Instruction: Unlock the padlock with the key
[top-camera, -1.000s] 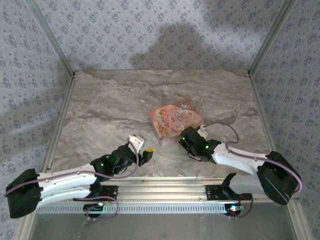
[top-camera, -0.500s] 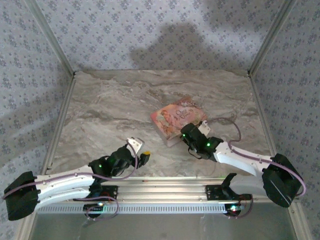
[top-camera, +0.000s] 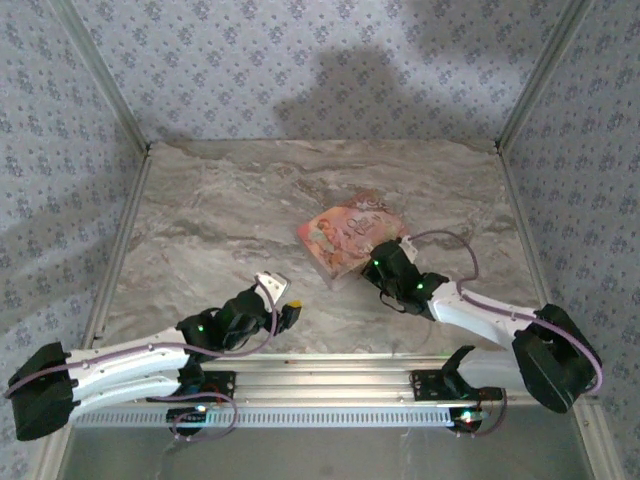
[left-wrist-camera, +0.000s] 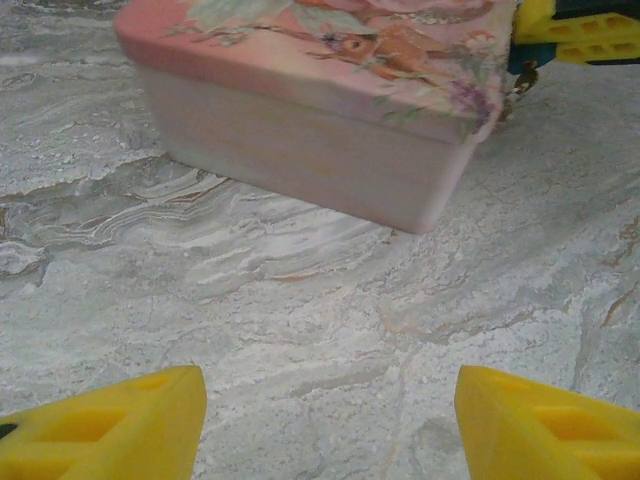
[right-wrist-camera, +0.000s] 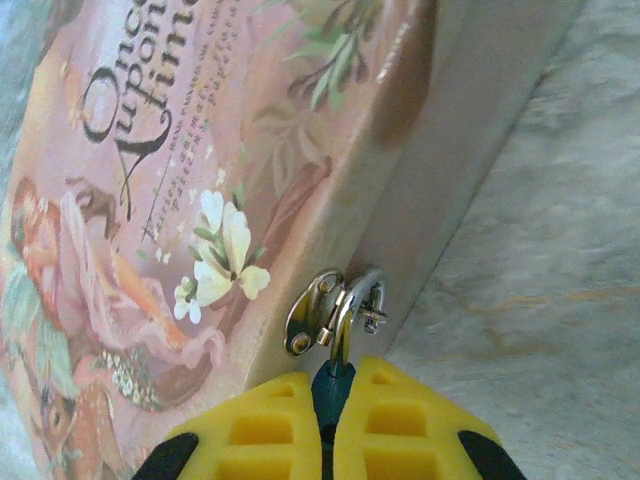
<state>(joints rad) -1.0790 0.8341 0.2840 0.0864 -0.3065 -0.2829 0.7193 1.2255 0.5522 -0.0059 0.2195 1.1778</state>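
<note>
The right claw (right-wrist-camera: 325, 412) is pinched shut on the blue body of the tiny padlock (right-wrist-camera: 331, 375). The padlock sits right at the claw's fingertips, its thin metal loop hooked through a small silver hasp (right-wrist-camera: 303, 322) on the side wall of a pink picture-printed box (right-wrist-camera: 190, 190), which lies flat on the marble-patterned counter (right-wrist-camera: 560, 280) just ahead of the claw. The left claw (left-wrist-camera: 330, 405) is low over the counter with its yellow fingers (left-wrist-camera: 110, 430) spread wide and nothing between them, facing a near corner of the box, with the right claw and padlock ahead and to its right.
</note>
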